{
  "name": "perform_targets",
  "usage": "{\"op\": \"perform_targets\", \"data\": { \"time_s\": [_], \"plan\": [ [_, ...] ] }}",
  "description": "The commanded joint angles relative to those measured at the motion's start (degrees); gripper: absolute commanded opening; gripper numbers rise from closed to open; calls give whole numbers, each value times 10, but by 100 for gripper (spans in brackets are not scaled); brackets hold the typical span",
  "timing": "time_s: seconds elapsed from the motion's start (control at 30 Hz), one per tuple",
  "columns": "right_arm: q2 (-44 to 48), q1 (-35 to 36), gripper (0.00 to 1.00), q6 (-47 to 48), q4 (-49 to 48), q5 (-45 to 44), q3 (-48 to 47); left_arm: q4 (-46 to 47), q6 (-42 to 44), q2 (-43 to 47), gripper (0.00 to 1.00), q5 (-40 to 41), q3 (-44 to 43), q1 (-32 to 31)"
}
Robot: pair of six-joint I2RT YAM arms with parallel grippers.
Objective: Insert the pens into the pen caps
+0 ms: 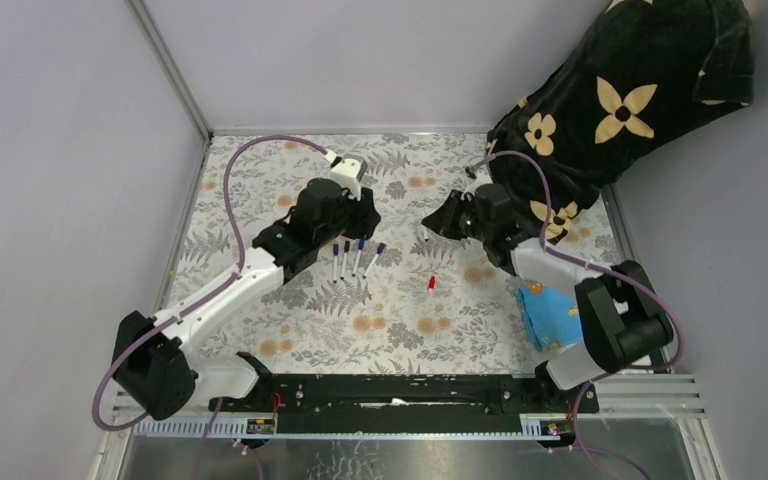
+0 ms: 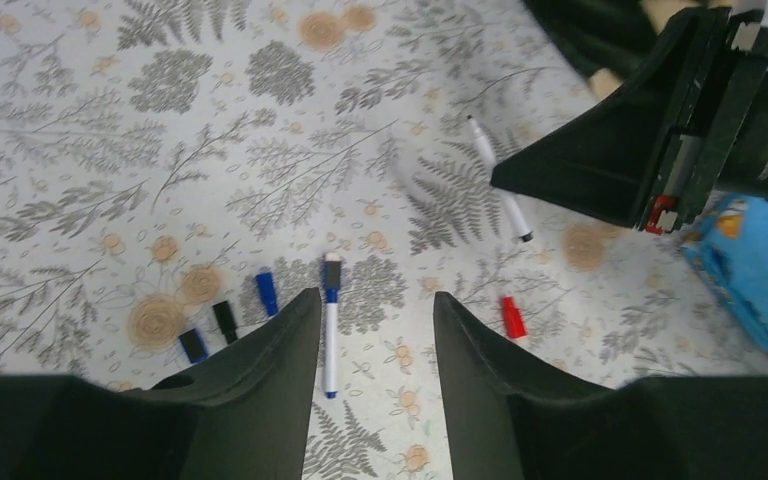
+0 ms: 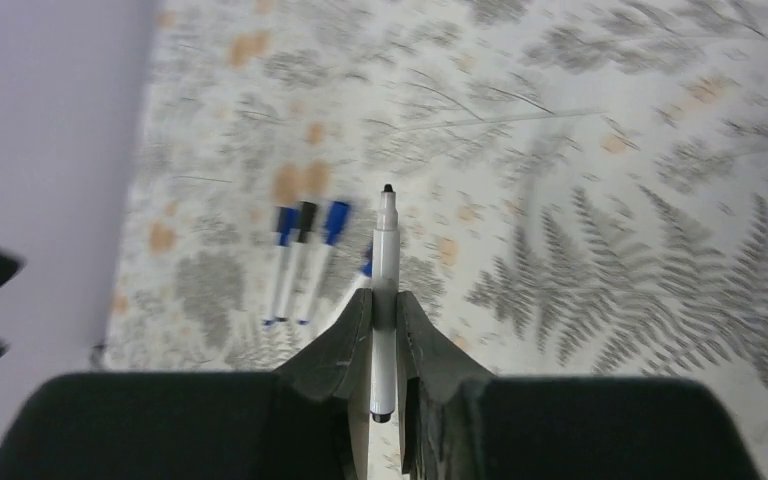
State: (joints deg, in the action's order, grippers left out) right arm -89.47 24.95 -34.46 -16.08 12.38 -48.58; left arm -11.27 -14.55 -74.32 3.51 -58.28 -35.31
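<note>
Nearest the lens in the right wrist view, the right gripper (image 3: 384, 300) has its fingers (image 3: 345, 350) pressed onto a white pen (image 3: 387, 230). It is pinched at mid-barrel, with the small dark tip pointing forward. That view alone shows this grip closely. It also shows three capped pens (image 3: 300, 262) lying side by side toward the left edge of the tabletop (image 3: 600, 200), with blue, black and blue caps. The left wrist view hides their barrels behind one finger, but it alone of the wrist views shows the red cap (image 2: 511, 317) lying loose near the tabletop's middle. The blue cloth (image 2: 760, 260) lies toward the right edge. The left gripper (image 2: 375, 300) hangs with its fingers (image 2: 280, 370) about half open, gripping nothing, and a blue-capped pen (image 2: 331, 330) lies in the gap between them. From above, the left arm stretches diagonally from the near-left corner. The right arm folds at its elbow by the right edge and reaches back toward the centre.
</note>
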Motion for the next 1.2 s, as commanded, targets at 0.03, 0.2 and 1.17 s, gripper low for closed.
{"op": "perform_targets", "data": {
  "time_s": [0.03, 0.2, 1.17],
  "plan": [
    [77, 2, 11, -44, -286, 114, 75, 116, -37, 54, 53, -77, 36, 10],
    [123, 10, 8, -98, -425, 57, 148, 191, -58, 97, 53, -132, 78, 19],
    [91, 131, 6, -149, -616, 47, 111, 265, -74, 98, 60, -275, 93, 30]
  ]
}}
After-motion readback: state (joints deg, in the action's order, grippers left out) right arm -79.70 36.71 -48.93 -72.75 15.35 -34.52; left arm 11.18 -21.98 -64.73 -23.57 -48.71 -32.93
